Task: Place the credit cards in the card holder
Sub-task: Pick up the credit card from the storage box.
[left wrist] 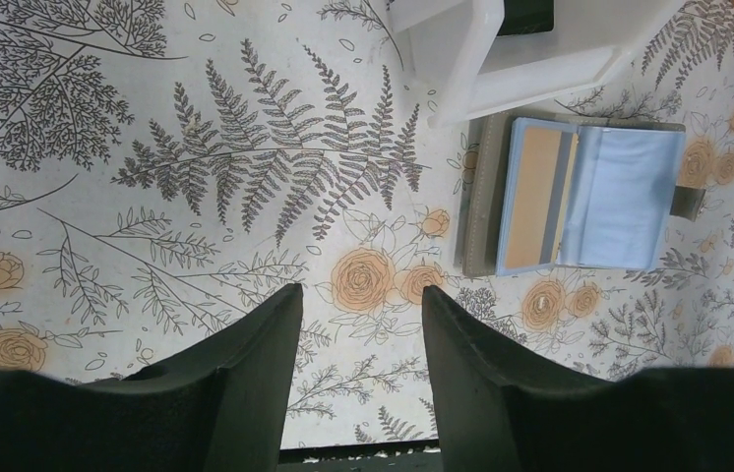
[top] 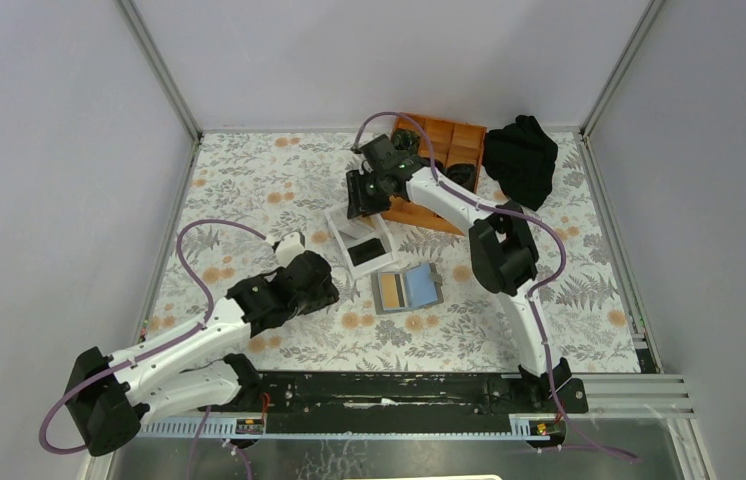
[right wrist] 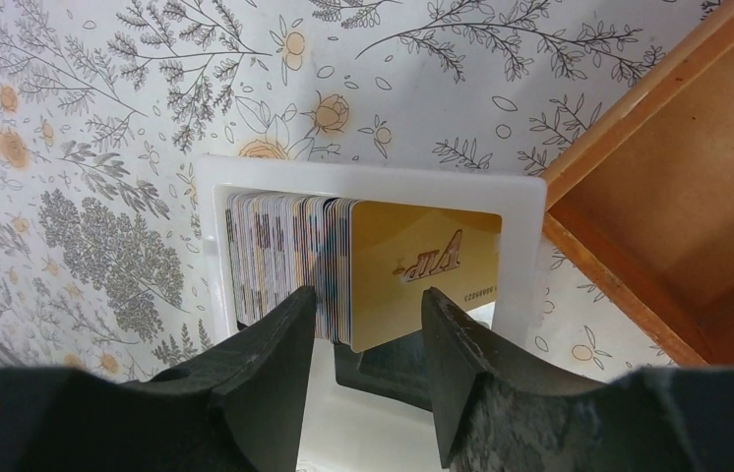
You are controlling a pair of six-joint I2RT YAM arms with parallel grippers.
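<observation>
Floral-print counter [top: 249, 180], pale grey walls on three sides; both arm bases bolted at the near edge.

1. Left end effector [left wrist: 358, 295] [top: 321, 283]: near-left zone, hanging over bare counter. Fingers spread, nothing btwn them, only print showing in the gap. No contact w/ any item.

2. Card holder [left wrist: 629, 192] [top: 407, 290]: lying open and flat on the counter, just right of the left end effector and btwn the two arms. Grey outer shell, pale blue lining facing up. One pocket shows a tan face [left wrist: 532, 192]. Not held by either arm.

3. White box [top: 364, 245] [right wrist: 373, 177]: just beyond the holder, two compartments, set at an angle. Near compartment has a dark item in it, type not readable.

4. Credit cards [right wrist: 275, 256]: standing on edge as a packed stack in the far compartment of the white box. Gold card [right wrist: 422, 265] at the end of the stack, leaning away from it, "VIP" script visible.

5. Right end effector [right wrist: 358, 295] [top: 357, 205]: low over that compartment. Fingers spread, one on each side of the stack end and the gold card's edge. Contact w/ cards can't be confirmed; no pinch seen.

6. Orange tray [top: 444, 140] [right wrist: 678, 197]: beyond the white box, right side, close against it.

7. Black cloth [top: 521, 160]: bunched in the far-right corner, beside the tray.
</observation>
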